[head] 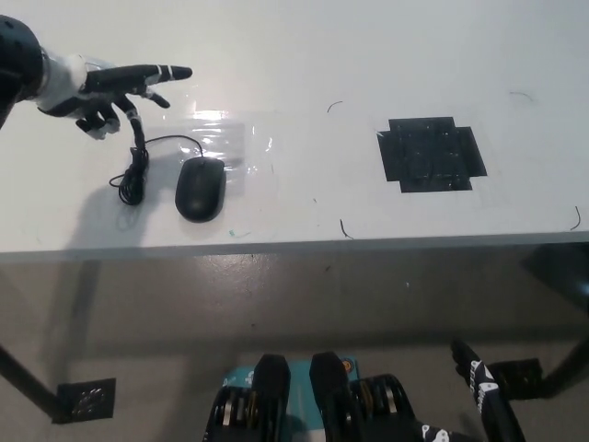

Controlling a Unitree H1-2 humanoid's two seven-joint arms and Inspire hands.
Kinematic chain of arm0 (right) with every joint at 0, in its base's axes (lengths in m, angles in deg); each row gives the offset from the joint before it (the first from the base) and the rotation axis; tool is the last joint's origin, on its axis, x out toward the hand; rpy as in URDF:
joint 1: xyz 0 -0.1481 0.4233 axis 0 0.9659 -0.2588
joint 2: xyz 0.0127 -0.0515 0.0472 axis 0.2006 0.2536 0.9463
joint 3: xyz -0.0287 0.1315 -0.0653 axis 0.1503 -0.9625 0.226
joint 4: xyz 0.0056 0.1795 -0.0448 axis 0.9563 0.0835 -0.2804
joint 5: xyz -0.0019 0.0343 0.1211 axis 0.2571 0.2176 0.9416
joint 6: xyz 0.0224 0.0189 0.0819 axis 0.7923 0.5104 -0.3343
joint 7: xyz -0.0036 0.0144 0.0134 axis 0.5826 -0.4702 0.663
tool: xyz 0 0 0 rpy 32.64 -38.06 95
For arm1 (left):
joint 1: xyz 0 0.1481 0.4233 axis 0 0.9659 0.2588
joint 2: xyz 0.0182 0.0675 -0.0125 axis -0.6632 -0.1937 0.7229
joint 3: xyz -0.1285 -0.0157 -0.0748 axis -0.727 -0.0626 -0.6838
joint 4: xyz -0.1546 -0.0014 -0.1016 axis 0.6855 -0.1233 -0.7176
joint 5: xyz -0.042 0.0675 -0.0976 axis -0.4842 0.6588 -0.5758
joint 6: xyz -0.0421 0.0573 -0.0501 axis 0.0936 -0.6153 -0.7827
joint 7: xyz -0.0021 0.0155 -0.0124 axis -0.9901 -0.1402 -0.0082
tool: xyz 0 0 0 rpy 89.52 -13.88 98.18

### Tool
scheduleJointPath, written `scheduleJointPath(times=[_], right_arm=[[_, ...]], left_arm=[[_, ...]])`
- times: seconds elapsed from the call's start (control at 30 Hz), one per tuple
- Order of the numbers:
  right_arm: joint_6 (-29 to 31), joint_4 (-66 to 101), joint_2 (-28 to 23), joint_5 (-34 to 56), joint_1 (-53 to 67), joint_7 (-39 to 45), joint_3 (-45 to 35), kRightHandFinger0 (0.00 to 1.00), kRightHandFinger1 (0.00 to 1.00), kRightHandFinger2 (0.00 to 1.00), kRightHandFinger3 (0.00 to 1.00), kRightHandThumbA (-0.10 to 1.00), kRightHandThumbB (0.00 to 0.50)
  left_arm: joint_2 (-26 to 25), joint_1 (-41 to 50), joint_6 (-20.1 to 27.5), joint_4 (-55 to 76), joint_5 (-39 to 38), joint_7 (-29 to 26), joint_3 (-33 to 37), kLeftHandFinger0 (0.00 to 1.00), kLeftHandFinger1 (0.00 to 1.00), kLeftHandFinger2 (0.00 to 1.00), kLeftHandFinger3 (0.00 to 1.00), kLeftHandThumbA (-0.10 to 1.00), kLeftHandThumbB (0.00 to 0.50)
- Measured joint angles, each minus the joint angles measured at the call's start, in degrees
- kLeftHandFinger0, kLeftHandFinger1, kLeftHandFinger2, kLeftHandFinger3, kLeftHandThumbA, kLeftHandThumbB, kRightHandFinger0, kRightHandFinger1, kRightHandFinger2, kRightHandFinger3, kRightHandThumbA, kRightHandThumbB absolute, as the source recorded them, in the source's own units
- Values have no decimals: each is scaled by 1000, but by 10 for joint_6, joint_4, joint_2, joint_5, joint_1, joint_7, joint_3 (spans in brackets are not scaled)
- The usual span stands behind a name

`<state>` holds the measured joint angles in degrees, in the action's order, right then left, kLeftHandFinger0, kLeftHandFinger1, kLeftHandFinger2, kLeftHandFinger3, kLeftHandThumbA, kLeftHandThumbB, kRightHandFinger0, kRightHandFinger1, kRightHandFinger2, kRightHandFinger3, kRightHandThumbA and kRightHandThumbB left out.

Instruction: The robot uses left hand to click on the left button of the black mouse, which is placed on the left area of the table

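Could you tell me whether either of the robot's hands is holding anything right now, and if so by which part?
Nothing is held. The left hand hovers mostly closed above the table beside the black mouse, not touching it. The right hand hangs below the table edge, empty.

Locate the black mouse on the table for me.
In the head view the black mouse lies on the table's left part near the front edge, its coiled cable just to its left, below the raised left hand.
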<state>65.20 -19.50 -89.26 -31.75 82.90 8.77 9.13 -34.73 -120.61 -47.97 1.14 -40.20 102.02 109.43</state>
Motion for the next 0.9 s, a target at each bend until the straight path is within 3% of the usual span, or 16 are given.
scheduleJointPath(times=[0.07,0.1,0.2,0.27,0.47,0.6,0.67,0.77,0.83,0.9], right_arm=[[2,0,0,0,-2,0,0,1000,1000,1000,1000,1000,125],[3,0,0,0,-3,0,0,1000,1000,1000,1000,1000,128],[5,0,0,0,-5,0,0,1000,1000,1000,1000,1000,126],[6,0,0,0,-6,0,0,1000,1000,1000,1000,1000,126],[9,0,0,0,-8,1,0,1000,1000,1000,1000,1000,126],[10,0,0,0,-10,1,0,1000,1000,1000,1000,1000,135],[10,0,0,0,-11,1,0,1000,1000,1000,1000,1000,133],[10,0,0,-1,-12,1,0,1000,1000,1000,1000,1000,131],[10,1,0,-2,-12,1,0,1000,1000,1000,1000,1000,140],[10,2,-1,-3,-12,1,0,1000,1000,1000,1000,1000,150]], left_arm=[[6,-1,2,-12,9,8,0,0,0,258,1000,1000,383],[8,-1,3,-14,12,10,0,0,0,186,1000,1000,371],[19,-2,6,-27,26,16,1,0,0,128,1000,1000,348],[23,-2,8,-30,35,17,1,0,0,19,1000,1000,328],[36,-2,26,-45,60,17,-1,0,0,0,1000,1000,278],[50,-5,34,-69,68,17,-6,0,0,108,1000,1000,253],[58,-7,41,-81,72,17,-9,0,0,97,1000,1000,251],[69,-10,53,-99,79,16,-13,0,29,293,1000,1000,289],[75,-11,57,-113,82,15,-16,0,84,482,1000,1000,313],[82,-11,62,-125,88,13,-20,0,104,500,1000,1000,306]])
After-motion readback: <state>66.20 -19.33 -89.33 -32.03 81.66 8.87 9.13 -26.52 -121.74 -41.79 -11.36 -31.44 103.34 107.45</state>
